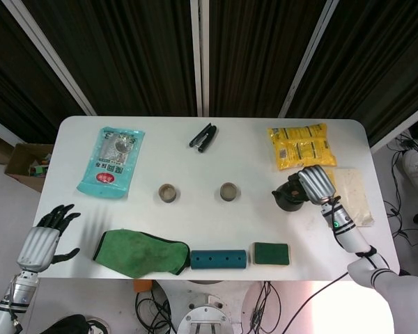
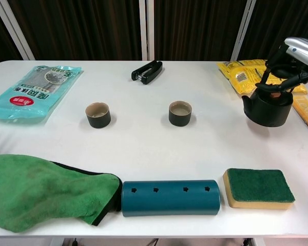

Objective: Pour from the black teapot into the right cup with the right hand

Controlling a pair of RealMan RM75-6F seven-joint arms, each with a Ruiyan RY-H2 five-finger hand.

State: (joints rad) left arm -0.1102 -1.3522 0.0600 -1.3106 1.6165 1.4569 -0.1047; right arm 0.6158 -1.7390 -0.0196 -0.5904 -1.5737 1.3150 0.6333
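Note:
The black teapot (image 1: pixel 288 198) (image 2: pixel 267 108) stands low at the right side of the table, well to the right of the right cup (image 1: pixel 228 191) (image 2: pixel 180 113). Its spout points left, toward that cup. My right hand (image 1: pixel 315 184) (image 2: pixel 293 56) grips the teapot's handle from the right side. I cannot tell whether the pot's base touches the table. The left cup (image 1: pixel 168 193) (image 2: pixel 98 115) sits further left. My left hand (image 1: pixel 45 240) hangs off the table's front left corner, fingers spread, holding nothing.
A yellow packet (image 1: pixel 301 145) (image 2: pixel 241 74) and a beige packet (image 1: pixel 352 195) lie close behind and beside the teapot. In front are a green sponge (image 2: pixel 259 187), a blue cylinder (image 2: pixel 170 197) and a green cloth (image 2: pixel 46 189). A black stapler (image 2: pixel 147 72) and a teal packet (image 2: pixel 33 89) lie at the back.

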